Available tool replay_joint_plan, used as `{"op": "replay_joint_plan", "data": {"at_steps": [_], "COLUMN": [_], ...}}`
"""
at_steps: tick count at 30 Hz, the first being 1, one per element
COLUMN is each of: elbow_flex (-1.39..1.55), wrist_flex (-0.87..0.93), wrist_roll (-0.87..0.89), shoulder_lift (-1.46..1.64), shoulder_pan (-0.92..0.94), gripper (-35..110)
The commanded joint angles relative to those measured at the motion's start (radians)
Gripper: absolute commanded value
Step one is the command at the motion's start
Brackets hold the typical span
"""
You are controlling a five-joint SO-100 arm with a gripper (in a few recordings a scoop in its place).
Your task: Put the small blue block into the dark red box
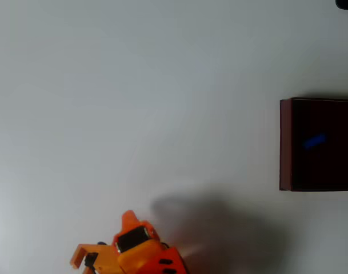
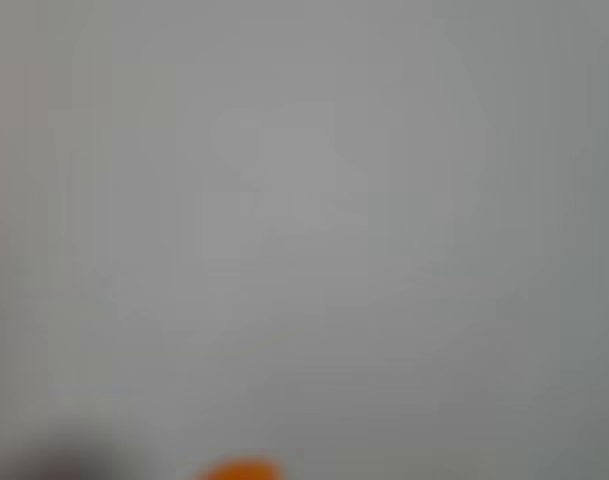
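Overhead view showed the small blue block lying on the near-black floor of the dark red box, a blurred blue streak roughly mid-box, with the box sitting at the right edge of the pale tabletop and partly cut off by the frame. My end effector was low at the bottom edge of that picture, well apart from the box, with nothing blue on it; an orange bracket on the hand stuck out to the left and the fingers pointed up, but I could not tell from this angle whether the jaws were parted or closed. The wrist view gave only an out-of-focus grey surface with a sliver of orange at its lower edge, which settled nothing. I judged the placing step to be done, since the block rested inside the walls. What remained, as I read it, was only to park the arm clear of the box without disturbing it.
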Motion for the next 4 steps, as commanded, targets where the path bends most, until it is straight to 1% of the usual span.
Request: {"op": "replay_joint_plan", "data": {"at_steps": [1,4], "elbow_flex": [0.003,0.003], "wrist_flex": [0.005,0.005], "wrist_roll": [0.012,0.011], "shoulder_lift": [0.008,0.008], "shoulder_pan": [-0.018,-0.011], "gripper": [0,0]}}
